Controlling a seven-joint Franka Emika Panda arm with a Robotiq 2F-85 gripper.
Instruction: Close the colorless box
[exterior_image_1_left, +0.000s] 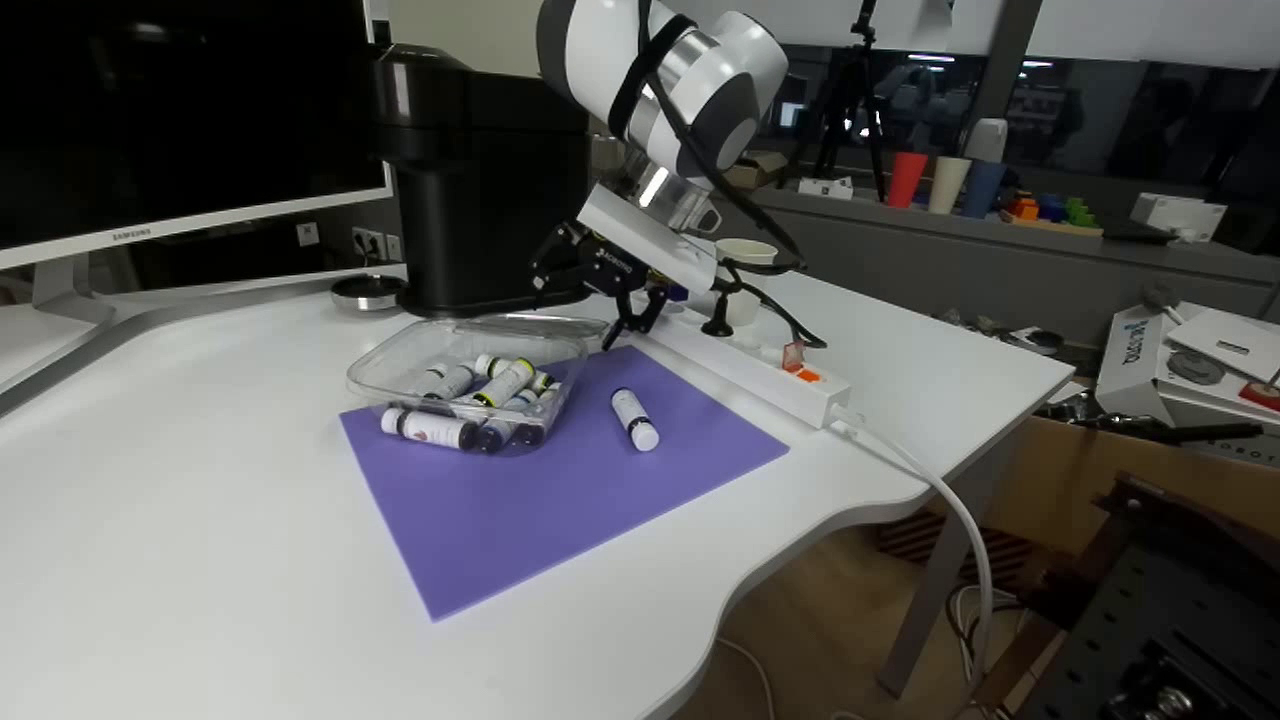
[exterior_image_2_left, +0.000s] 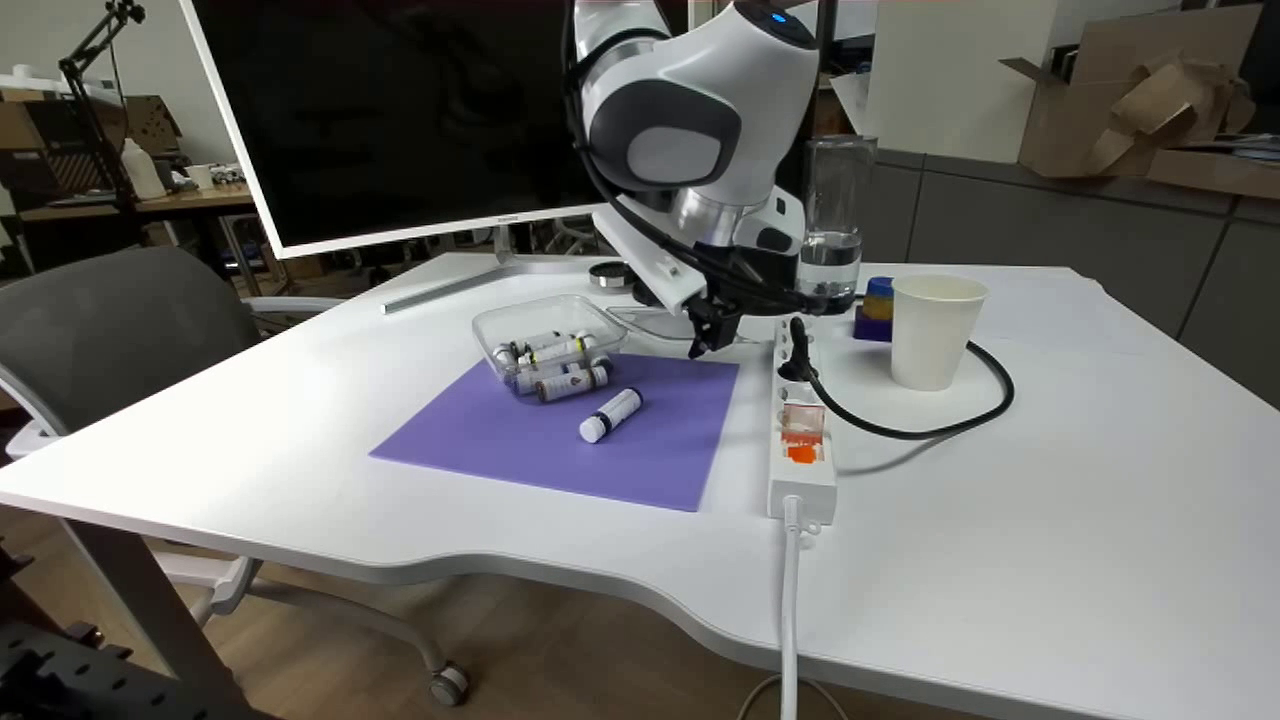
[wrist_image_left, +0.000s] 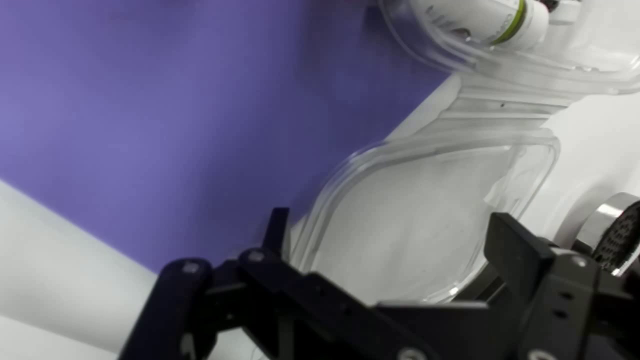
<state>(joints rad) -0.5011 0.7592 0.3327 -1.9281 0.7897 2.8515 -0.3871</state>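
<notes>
Wrist view shows us the tool (wrist_image_left: 390, 222) spread wide over the folded-back lid (wrist_image_left: 400, 240); whether it touches, we cannot tell. The colorless box (exterior_image_2_left: 515, 318) sits open, partly on the purple mat (exterior_image_1_left: 560, 490), partly over the tabletop (exterior_image_1_left: 200, 560). A poor pinch could let the slick lid slip; a stiff hinge strip (wrist_image_left: 502, 111) could drag or tip everything; piled tubes (exterior_image_1_left: 506, 382) could block closing. We count one box, one lid, one mat, one loose tube (exterior_image_1_left: 632, 415), and at least five overlapping tubes inside.
</notes>
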